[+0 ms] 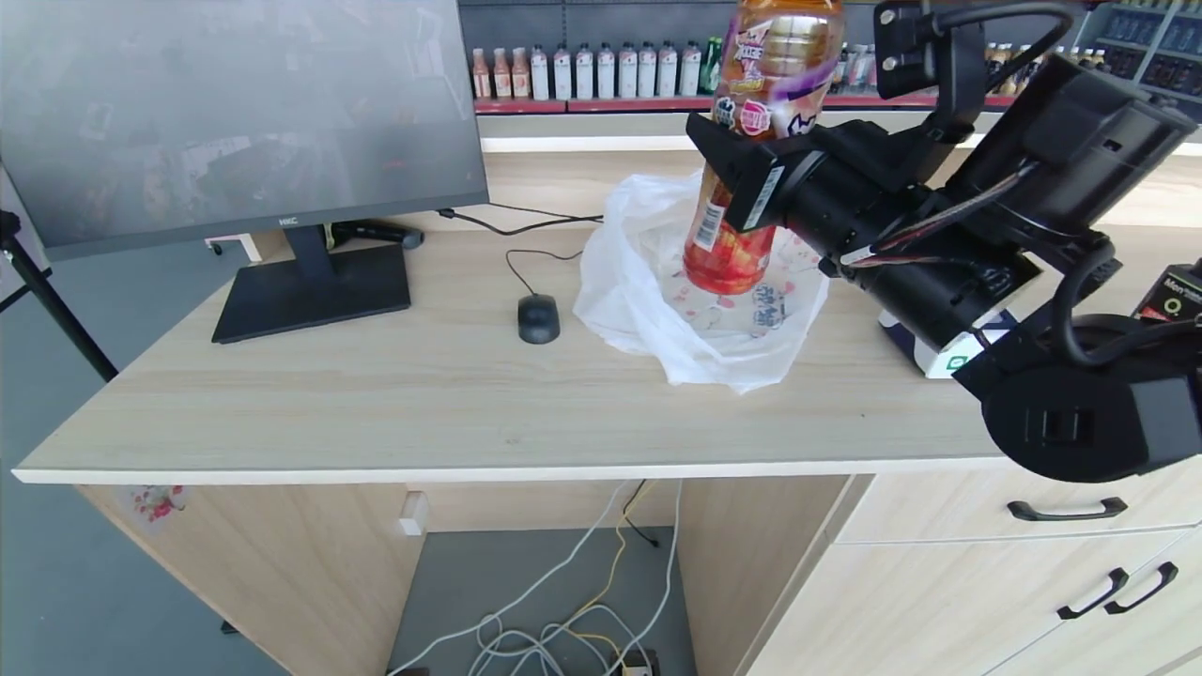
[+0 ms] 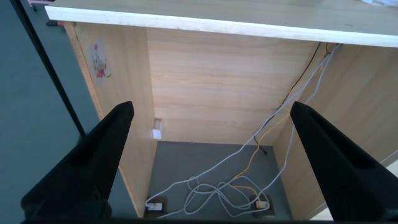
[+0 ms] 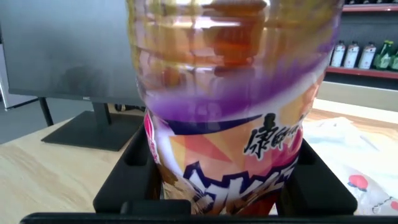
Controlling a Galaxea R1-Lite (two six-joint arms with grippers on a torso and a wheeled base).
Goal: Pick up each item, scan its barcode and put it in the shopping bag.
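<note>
a clear, glossy plastic bottle (image 1: 779, 66) sits between the matt black plastic jaws of the right gripper (image 1: 747, 164). below the jaws, a thin white plastic bag (image 1: 639, 300) looks crinkled and shiny.

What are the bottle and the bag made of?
The bottle looks like clear, shiny plastic: the orange-brown drink shows through it, and a printed wrap goes around it. The bag seems to be thin, whitish plastic film: it is crumpled and slightly see-through.
</note>
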